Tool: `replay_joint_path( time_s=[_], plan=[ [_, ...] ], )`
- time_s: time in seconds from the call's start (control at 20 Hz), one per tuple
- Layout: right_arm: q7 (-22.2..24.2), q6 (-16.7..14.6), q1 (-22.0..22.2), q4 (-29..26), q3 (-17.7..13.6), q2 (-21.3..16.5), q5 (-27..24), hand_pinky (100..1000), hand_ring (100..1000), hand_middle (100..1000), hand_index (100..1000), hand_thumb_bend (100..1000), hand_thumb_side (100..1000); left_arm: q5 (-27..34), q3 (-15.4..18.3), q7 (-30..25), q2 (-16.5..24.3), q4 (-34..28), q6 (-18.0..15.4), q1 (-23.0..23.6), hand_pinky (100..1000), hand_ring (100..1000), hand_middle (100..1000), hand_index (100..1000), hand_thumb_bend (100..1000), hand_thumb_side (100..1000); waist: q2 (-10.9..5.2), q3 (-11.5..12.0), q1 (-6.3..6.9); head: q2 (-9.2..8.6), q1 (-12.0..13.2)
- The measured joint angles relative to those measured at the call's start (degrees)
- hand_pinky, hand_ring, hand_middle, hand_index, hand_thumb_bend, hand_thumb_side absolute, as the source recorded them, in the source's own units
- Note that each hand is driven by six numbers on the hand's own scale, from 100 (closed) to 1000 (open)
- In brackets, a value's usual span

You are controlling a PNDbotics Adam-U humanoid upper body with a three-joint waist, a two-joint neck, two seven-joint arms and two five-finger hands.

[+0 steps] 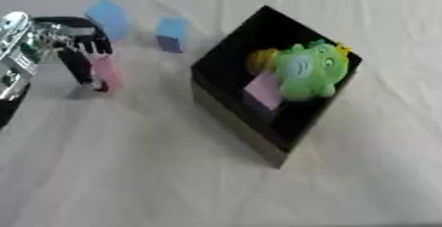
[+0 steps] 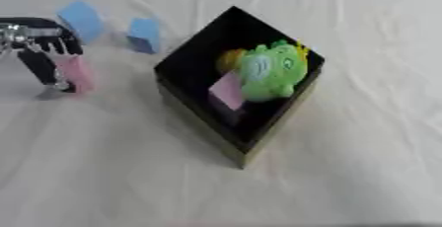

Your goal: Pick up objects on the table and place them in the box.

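While left hand (image 1: 82,48) grips pink block (image 1: 107,72), white tablecloth (image 1: 138,171)

A black box (image 2: 194,56) stands corner-on near the middle of the cloth-covered bench (image 2: 345,171), holding a green plush toy (image 2: 269,70), a yellow object (image 2: 228,59) just behind it, and a pale pink block (image 2: 227,91) leaning at its front. At the left edge the left hand (image 2: 39,48) reaches down with fingers curled round an upright pink block (image 2: 76,73). Two blue blocks, a lighter one (image 2: 81,18) and a darker one (image 2: 144,34), lie on the bench beyond the hand, apart from each other.
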Motion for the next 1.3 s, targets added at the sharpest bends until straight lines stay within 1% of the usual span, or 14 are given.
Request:
replay_joint_path(
  time_s=[0.15, 0.25, 0.35, 0.4, 0.45, 0.55, 0.65, 0.8, 0.9, 1.0, 1.1, 1.3],
  plan=[
    [-0.01, 0.01, 0.04, 0.00, 0.00, 0.00, -0.01, 874, 817, 569, 766, 100, 558, -0.36, -0.02, -0.37, 0.00, 0.38, -0.13, 0.02, 796, 732, 637, 683, 478, 100, 0.00, 0.00, 0.00, 0.00, 0.11],
    [-0.09, 0.08, 0.07, 0.00, 0.00, 0.00, -0.02, 874, 817, 569, 766, 100, 558, -0.49, -0.02, -0.60, -0.01, 0.40, -0.06, 0.03, 760, 680, 584, 610, 404, 100, 0.00, 0.00, 0.00, 0.00, 0.12],
    [-0.18, 0.16, 0.17, 0.00, 0.00, 0.00, -0.04, 874, 817, 569, 765, 100, 558, -0.58, -0.02, -0.67, -0.01, 0.35, 0.04, 0.04, 738, 652, 560, 578, 344, 100, 0.00, 0.00, 0.00, 0.00, 0.12],
    [-0.21, 0.19, 0.18, 0.00, -0.01, 0.01, -0.05, 874, 817, 569, 765, 100, 558, -0.58, -0.01, -0.57, -0.01, 0.17, 0.18, 0.05, 738, 652, 560, 578, 344, 100, 0.00, 0.00, 0.00, 0.00, 0.12],
    [-0.23, 0.20, 0.19, 0.00, -0.01, 0.01, -0.05, 874, 817, 569, 765, 100, 557, -0.58, 0.01, -0.43, -0.01, -0.21, 0.34, 0.05, 723, 633, 541, 557, 296, 100, 0.00, 0.00, 0.00, 0.00, 0.12],
    [-0.27, 0.19, 0.20, 0.00, -0.03, 0.01, -0.06, 874, 817, 569, 765, 100, 557, -0.42, 0.28, 0.11, -0.01, -2.15, 0.84, 0.01, 715, 626, 535, 554, 259, 100, 0.00, 0.06, 0.00, 0.01, 0.11],
    [-0.32, 0.14, 0.21, 0.00, -0.11, 0.01, -0.06, 873, 817, 570, 765, 100, 556, -0.34, 0.81, 0.78, -0.01, -5.53, 1.44, -0.45, 710, 618, 529, 550, 221, 100, 0.00, 0.24, 0.00, 0.01, 0.07],
    [-0.50, -0.04, 0.22, 0.00, -0.35, 0.00, -0.10, 873, 817, 571, 765, 100, 555, -0.44, 1.52, 1.55, -0.30, -11.90, 2.22, -3.23, 710, 611, 525, 548, 181, 100, -0.03, 0.60, 0.00, 0.09, -0.06],
    [-0.56, -0.10, 0.21, 0.00, -0.35, -0.01, -0.30, 872, 816, 571, 765, 100, 556, -0.76, 1.64, 1.64, -1.63, -16.15, 2.36, -6.39, 711, 609, 524, 548, 175, 100, -0.06, 0.91, 0.00, 0.26, -0.11],
    [-0.60, -0.14, 0.15, 0.00, -0.35, -0.01, -0.53, 872, 816, 572, 765, 100, 555, -1.53, 1.49, 1.37, -3.71, -19.00, 2.15, -9.47, 710, 605, 521, 539, 174, 100, -0.08, 1.00, 0.00, 0.29, -0.08],
    [-0.60, -0.15, -0.09, 0.00, -0.34, -0.02, -0.78, 872, 816, 572, 765, 100, 555, -2.76, 1.01, 0.91, -6.66, -20.25, 1.69, -12.19, 706, 599, 517, 536, 153, 100, -0.11, 1.03, 0.00, 0.29, 0.08],
    [-0.56, -0.19, -0.56, 0.00, -0.34, -0.03, -1.43, 871, 816, 573, 765, 100, 555, -4.00, -0.54, 1.17, -13.61, -20.95, 0.50, -14.82, 700, 590, 512, 535, 121, 100, -0.25, 1.03, -0.02, 0.28, 0.30]
  ],
)
